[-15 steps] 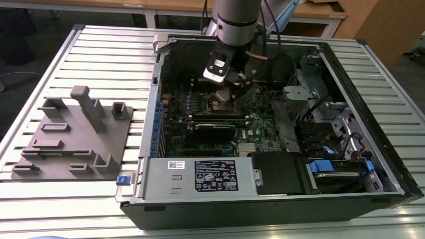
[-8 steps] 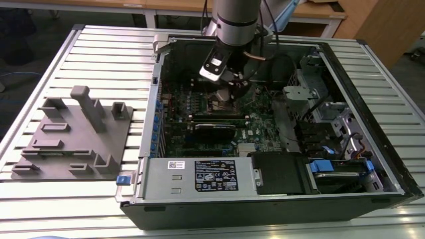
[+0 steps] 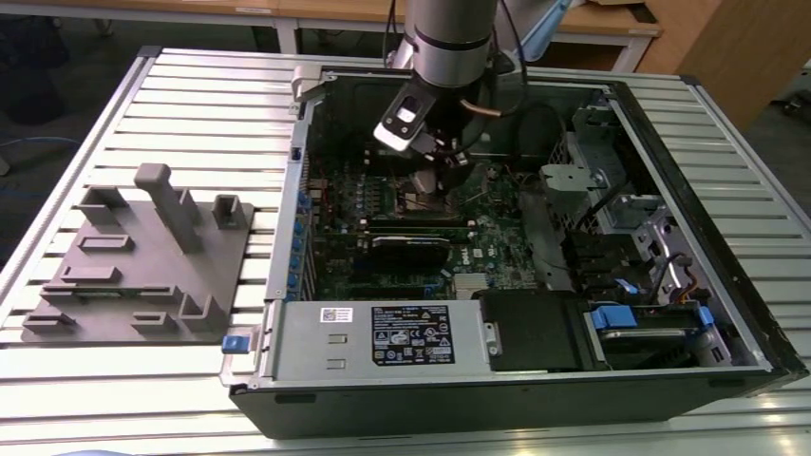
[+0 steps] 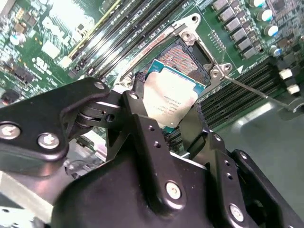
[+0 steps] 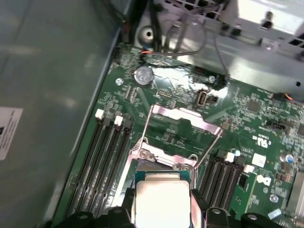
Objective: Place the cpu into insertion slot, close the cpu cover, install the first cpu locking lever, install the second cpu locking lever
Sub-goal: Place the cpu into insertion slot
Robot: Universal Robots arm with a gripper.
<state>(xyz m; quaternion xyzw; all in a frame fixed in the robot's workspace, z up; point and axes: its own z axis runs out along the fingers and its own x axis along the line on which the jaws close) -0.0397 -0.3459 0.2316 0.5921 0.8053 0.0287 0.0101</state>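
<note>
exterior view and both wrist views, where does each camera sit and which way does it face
Exterior view: off the arm, high, looking down into the open computer case; the arm and gripper show.
Second wrist view: on the arm, looking along the black fingers at the cpu held near the insertion slot.
First wrist view: on the arm, facing the motherboard and open cpu cover; fingers flank the cpu.
Shared: both wrist views show the gripped cpu near that slot.

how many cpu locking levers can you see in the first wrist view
2. One locking lever runs along one side of the open cpu cover, the second lever along the opposite side. None looks hidden.
</note>
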